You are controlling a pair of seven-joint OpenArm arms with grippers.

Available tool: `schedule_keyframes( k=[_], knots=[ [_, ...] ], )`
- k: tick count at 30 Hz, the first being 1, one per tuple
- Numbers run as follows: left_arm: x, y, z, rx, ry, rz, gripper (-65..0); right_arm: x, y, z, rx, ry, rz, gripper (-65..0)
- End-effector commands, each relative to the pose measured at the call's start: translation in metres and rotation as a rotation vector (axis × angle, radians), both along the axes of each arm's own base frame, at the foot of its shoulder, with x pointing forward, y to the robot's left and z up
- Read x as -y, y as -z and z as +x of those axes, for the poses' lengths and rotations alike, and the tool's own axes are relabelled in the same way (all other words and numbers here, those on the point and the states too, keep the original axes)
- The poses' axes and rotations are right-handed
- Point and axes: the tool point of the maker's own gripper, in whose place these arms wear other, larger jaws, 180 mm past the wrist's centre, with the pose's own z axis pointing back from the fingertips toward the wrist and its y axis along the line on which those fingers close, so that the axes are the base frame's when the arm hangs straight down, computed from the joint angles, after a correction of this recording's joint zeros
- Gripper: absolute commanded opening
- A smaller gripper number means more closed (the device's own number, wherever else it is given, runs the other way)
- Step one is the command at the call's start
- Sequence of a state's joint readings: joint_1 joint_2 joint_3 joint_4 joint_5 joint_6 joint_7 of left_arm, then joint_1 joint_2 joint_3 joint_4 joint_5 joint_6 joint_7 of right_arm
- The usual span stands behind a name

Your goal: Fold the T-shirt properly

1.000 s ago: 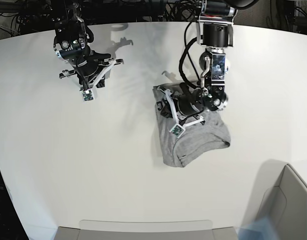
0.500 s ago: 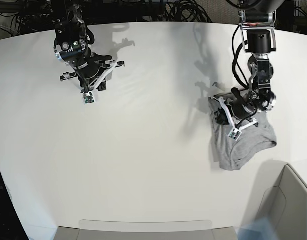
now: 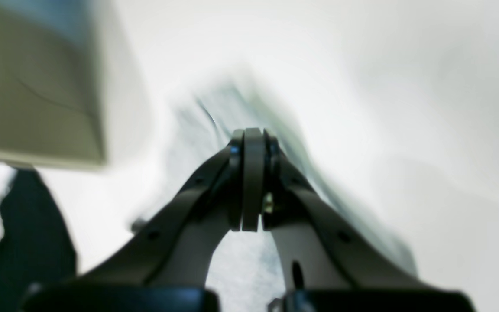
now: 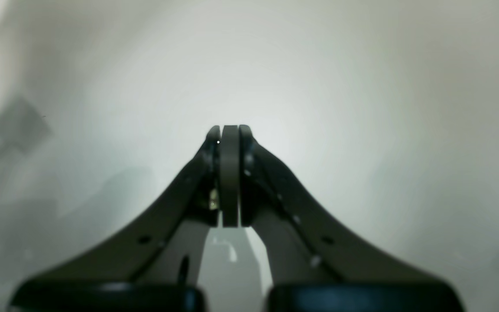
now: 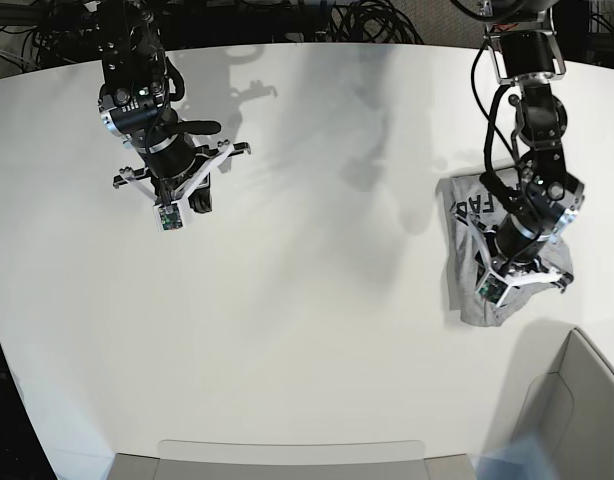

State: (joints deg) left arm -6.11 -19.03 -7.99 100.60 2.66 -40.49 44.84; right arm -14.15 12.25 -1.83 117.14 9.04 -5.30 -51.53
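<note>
Jaws closed on both arms, left gripper (image 5: 511, 262) over the T-shirt (image 5: 465, 270), right gripper (image 5: 183, 186) above bare table (image 5: 307, 300).

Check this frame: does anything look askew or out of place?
Yes. The T-shirt lies folded flat, a little crooked, at the table's far right, close to the grey bin, with black lettering partly showing. The left gripper hangs over it, jaws shut. The right gripper hangs shut above bare table.
</note>
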Motion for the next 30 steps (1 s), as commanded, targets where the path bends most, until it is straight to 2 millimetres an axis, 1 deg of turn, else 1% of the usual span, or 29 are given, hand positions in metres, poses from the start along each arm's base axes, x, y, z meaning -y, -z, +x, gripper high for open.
schedule_keyframes(
  k=[1,2,4,5,7,10,14,17,22,26,29,30],
  knots=[
    [-0.022,-0.025,-0.013,0.054,-0.072,0.039,-65.0,0.001,-0.012,0.005,0.046,-0.008,-0.003,-65.0],
    [-0.026,-0.030,-0.020,0.059,-0.111,0.039,-65.0,0.001,-0.008,0.001,0.034,-0.008,-0.004,-65.0],
    [-0.047,-0.039,-0.038,0.053,-0.206,0.062,-65.0,0.002,-0.001,-0.008,0.010,-0.010,-0.006,-65.0],
    [-0.058,-0.036,-0.053,0.029,-0.254,0.072,-65.0,0.002,0.002,-0.014,0.007,-0.010,-0.001,-65.0],
    [-0.075,-0.020,-0.082,-0.033,-0.331,0.073,-65.0,0.000,0.008,-0.026,0.018,-0.009,0.019,-65.0],
    [-0.089,0.003,-0.118,-0.091,-0.397,0.054,-65.0,-0.001,0.015,-0.048,0.047,-0.002,0.049,-65.0],
    [-0.088,0.029,-0.161,-0.126,-0.439,0.000,-65.0,-0.003,0.028,-0.082,0.015,0.006,0.072,-65.0],
    [-0.081,0.045,-0.192,-0.148,-0.464,-0.044,-65.0,-0.004,0.039,-0.113,-0.034,0.014,0.086,-65.0],
    [-0.079,0.059,-0.237,-0.180,-0.525,-0.081,-65.0,-0.004,0.046,-0.159,-0.078,0.036,0.112,-65.0],
    [-0.073,0.070,-0.272,-0.246,-0.548,-0.087,-65.0,0.008,0.050,-0.191,-0.126,0.080,0.097,-65.0],
    [-0.068,0.076,-0.298,-0.293,-0.556,-0.090,-65.0,0.014,0.056,-0.222,-0.204,0.122,0.089,-65.0],
    [-0.068,0.078,-0.306,-0.312,-0.561,-0.088,-65.0,0.017,0.057,-0.230,-0.224,0.132,0.082,-65.0]
  ],
)
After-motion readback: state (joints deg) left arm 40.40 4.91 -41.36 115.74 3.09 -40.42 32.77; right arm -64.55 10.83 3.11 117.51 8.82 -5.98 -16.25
